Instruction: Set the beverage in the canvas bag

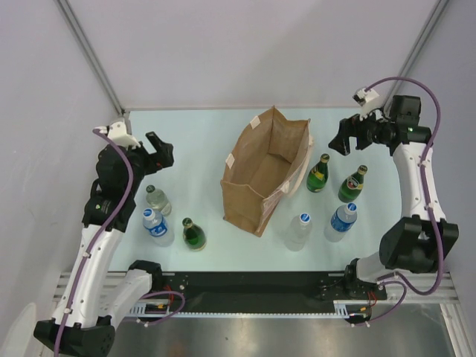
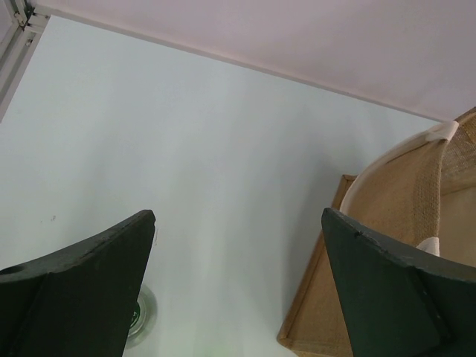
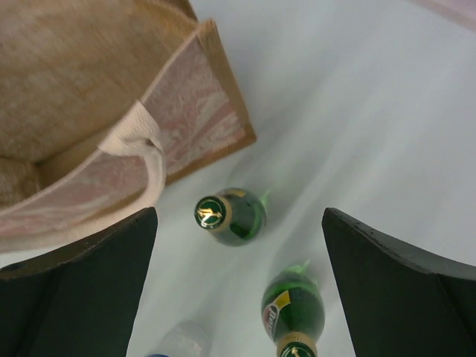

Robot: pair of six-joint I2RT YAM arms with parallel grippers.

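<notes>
The tan canvas bag (image 1: 264, 171) stands open in the middle of the table; it also shows in the left wrist view (image 2: 401, 223) and the right wrist view (image 3: 89, 97). Bottles stand on both sides of it. Right of it are two green glass bottles (image 1: 319, 173) (image 1: 352, 184) and two clear water bottles (image 1: 299, 230) (image 1: 341, 222). Left of it are a clear bottle (image 1: 156, 199), a blue-labelled water bottle (image 1: 157, 226) and a green bottle (image 1: 193, 234). My left gripper (image 1: 161, 152) is open and empty, raised at the far left. My right gripper (image 1: 341, 138) is open and empty, above the two green bottles (image 3: 232, 216) (image 3: 294, 312).
White walls enclose the table on the left, back and right. The arm bases stand on a black rail (image 1: 245, 286) along the near edge. A bottle top (image 2: 137, 316) shows under my left finger.
</notes>
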